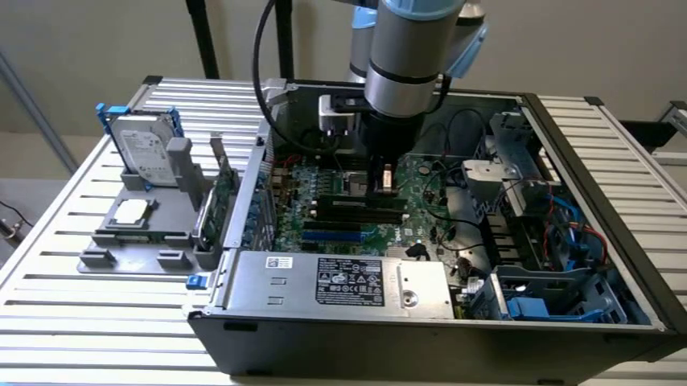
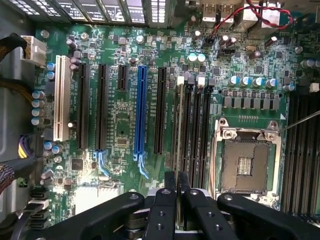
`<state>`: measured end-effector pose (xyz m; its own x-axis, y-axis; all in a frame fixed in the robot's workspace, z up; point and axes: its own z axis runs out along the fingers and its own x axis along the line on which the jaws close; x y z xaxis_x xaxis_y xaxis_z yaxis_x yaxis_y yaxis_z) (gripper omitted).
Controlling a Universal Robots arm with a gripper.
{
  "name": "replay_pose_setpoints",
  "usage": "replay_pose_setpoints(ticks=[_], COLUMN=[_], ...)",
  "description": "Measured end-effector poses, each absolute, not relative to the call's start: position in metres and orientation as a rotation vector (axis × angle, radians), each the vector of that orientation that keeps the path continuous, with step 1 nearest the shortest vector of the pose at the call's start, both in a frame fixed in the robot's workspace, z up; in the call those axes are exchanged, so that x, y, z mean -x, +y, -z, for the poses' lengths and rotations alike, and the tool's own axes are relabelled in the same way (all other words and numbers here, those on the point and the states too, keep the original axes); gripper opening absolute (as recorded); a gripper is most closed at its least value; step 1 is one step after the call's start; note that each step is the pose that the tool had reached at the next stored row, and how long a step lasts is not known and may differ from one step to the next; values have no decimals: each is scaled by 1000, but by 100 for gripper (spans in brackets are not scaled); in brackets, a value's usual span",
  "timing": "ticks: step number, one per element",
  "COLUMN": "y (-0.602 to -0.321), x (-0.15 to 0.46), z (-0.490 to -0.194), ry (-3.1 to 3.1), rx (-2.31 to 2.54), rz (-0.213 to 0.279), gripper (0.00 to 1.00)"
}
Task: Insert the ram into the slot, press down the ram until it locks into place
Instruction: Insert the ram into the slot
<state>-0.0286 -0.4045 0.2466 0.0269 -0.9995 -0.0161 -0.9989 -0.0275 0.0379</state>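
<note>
The arm (image 1: 403,72) stands nearly vertical, reaching straight down from above into the open computer case (image 1: 429,342), wrist pointed squarely at the motherboard (image 2: 120,145). The gripper (image 2: 177,176) is clenched, its fingers (image 2: 170,187) drawn together with only a sliver between them, hanging over one end of the ram (image 2: 178,125). The ram stands on edge in the slot (image 2: 180,81), the one in its bank farthest from the silver-framed processor socket (image 2: 246,160), with the blue slot (image 2: 140,110) on its other side.
</note>
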Motion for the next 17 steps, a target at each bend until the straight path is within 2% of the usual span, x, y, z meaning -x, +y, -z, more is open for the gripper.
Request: replay_pose_setpoints(ticks=[17], y=[-404], x=[31], z=[-237], ry=[-2173], rx=[-2246], rz=[59], gripper=[13])
